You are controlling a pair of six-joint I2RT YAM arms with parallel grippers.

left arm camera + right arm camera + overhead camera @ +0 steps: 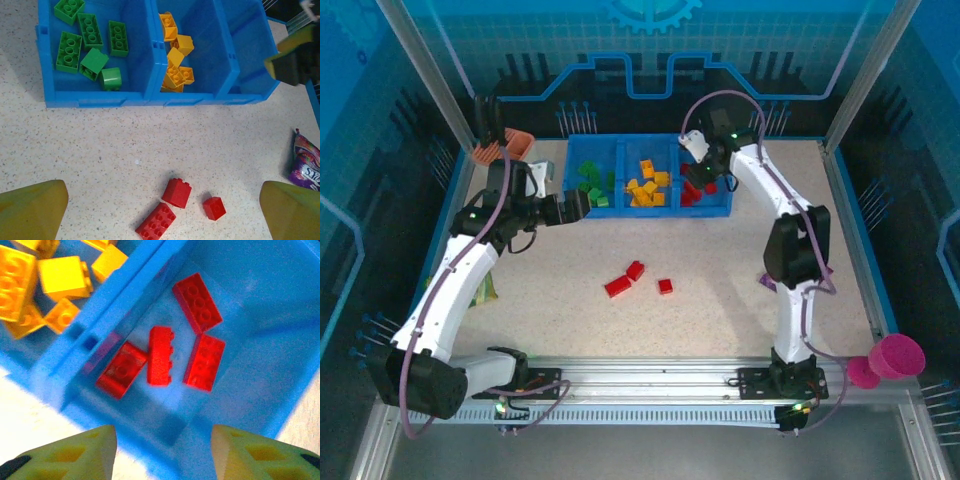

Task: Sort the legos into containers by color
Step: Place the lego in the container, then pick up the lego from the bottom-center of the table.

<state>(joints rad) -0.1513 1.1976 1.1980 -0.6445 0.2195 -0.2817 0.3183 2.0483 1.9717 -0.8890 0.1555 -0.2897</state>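
Observation:
The blue tray (650,211) stands at the back with three containers. Green legos (590,185) lie in the left one, yellow legos (647,187) in the middle, red legos (692,192) in the right. My right gripper (161,440) hovers open over the right container, where several red bricks (160,355) lie below it and nothing sits between its fingers. Three red legos rest on the table: a long one (156,223), a block (176,192) and a small one (214,208). My left gripper (163,186) is wide open, left of the tray (100,100).
An orange-lined cup (510,145) sits at the back left corner. A pink cup (898,357) lies at the near right edge. A purple snack wrapper (306,162) lies on the table, and another wrapper (485,290) sits beside the left arm.

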